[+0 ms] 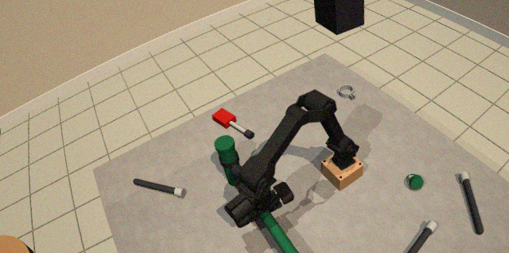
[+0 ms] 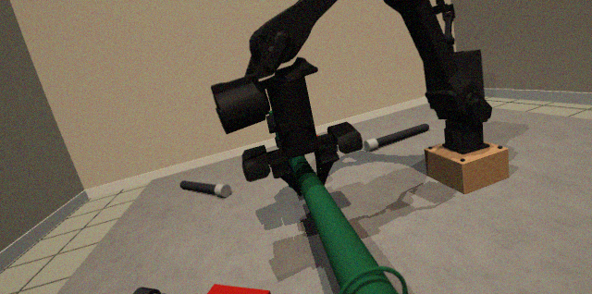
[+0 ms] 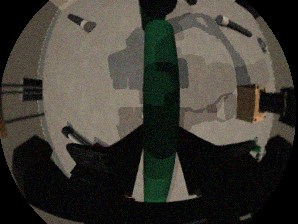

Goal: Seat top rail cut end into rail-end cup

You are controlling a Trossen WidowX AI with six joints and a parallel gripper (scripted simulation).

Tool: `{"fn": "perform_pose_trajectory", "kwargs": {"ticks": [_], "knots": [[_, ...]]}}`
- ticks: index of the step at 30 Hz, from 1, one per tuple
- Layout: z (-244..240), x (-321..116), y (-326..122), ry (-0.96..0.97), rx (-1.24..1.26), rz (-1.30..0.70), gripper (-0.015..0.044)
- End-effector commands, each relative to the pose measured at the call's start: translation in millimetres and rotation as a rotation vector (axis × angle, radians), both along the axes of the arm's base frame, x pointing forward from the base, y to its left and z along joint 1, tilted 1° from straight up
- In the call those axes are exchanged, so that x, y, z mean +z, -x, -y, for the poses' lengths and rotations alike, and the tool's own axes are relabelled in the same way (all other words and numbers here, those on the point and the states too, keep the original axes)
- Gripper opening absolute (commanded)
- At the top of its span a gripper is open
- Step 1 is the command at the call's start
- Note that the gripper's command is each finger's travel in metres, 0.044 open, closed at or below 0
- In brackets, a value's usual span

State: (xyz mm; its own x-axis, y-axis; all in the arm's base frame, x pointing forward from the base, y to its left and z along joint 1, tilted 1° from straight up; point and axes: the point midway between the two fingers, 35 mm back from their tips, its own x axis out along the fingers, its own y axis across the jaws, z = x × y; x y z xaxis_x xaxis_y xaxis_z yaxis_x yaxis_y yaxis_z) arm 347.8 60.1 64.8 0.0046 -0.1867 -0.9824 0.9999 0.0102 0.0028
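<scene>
The green rail [image 1: 278, 234] [image 2: 339, 234] [image 3: 160, 90] slants up from the floor mat. My gripper [image 2: 306, 180] [image 3: 158, 127] is shut on it near its far end. The big green post [image 1: 226, 150] stands beyond the gripper, mostly hidden behind the arm. In the wrist view the rail's rounded end reaches a dark shape [image 3: 159, 7] at the top edge, probably the cup. The cup and brace band are too dark and covered to tell how far the end is in. The loop cap's green ring [image 2: 401, 276] is around the rail at the bottom of the exterior view.
A red block [image 1: 223, 118] [image 2: 238, 290] with a pale handle lies behind the post. Black rods with white ends [image 1: 157, 187] [image 2: 203, 188] lie about the mat. The arm stands on a wooden base [image 1: 342, 175] [image 2: 467, 171]. A grey clamp ring [image 1: 339, 93] and a green cap [image 1: 416, 181] lie farther off.
</scene>
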Motion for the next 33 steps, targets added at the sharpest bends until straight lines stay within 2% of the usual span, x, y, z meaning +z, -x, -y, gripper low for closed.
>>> {"fn": "perform_pose_trajectory", "kwargs": {"ticks": [1, 33], "knots": [[5.8, 18.2, -0.7, 0.054, 0.0, 0.015, 0.0], [6.5, 19.9, -1.9, 0.031, 0.001, 0.007, 0.0]]}}
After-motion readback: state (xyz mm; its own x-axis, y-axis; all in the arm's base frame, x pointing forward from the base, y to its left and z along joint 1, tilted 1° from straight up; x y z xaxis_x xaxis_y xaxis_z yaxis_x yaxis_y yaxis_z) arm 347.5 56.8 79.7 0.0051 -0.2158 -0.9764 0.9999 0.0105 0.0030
